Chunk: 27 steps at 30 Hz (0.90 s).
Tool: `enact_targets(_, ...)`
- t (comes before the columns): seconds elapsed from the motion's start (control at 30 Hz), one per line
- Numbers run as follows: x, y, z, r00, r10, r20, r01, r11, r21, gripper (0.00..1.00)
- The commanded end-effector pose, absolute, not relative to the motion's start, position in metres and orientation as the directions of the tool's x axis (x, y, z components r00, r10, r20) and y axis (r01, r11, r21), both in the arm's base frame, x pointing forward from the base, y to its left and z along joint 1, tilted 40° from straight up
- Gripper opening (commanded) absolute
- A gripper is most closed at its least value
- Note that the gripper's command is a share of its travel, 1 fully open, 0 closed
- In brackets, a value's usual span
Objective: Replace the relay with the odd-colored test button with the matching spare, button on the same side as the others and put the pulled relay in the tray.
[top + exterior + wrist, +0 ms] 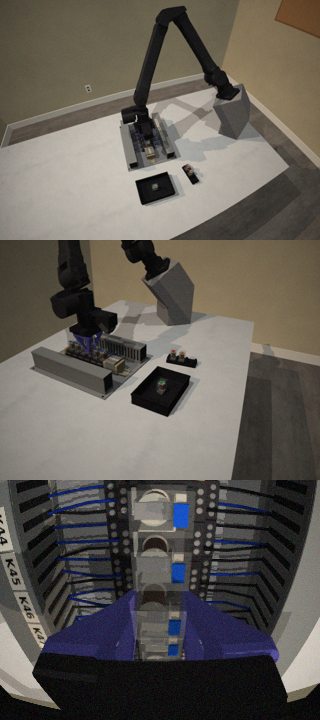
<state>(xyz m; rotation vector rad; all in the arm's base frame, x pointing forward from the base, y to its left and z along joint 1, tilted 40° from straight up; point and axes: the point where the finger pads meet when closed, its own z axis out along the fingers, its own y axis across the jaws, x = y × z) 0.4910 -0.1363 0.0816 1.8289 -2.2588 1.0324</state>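
Observation:
My gripper point(92, 349) point(159, 597) points down at the socket row and is shut on a clear relay point(152, 615) with a blue button. This button is on the right in the wrist view, the same side as its neighbours' blue buttons. The held relay stands in line with the row relays point(102, 354) point(152, 510); its blades and seating depth are hidden, so I cannot tell whether its top is level. A green-button relay point(154, 186) point(161, 386) stands in the black tray point(143, 197) point(149, 406), away from the gripper.
A black spare holder point(194, 180) point(191, 362) right of the tray bears a red-button relay point(173, 354) and an orange-button relay point(182, 355); its end place is empty. Grey wire ducts point(129, 147) point(69, 369) flank the row. Beige terminal blocks point(149, 152) point(113, 362) stand at its near end.

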Motion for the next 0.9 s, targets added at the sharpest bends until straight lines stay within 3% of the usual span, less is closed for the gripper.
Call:
enact_targets(0.0, 0.5058, -0.1295, 0.0987, -0.298, -0.854, 0.427, -0.865, 0.053, -0.499, 0.0)
enact_targets(0.87, 0.5085, -0.1299, 0.1, -0.3, -0.853, 0.426, -0.863, 0.052, -0.502, 0.0)
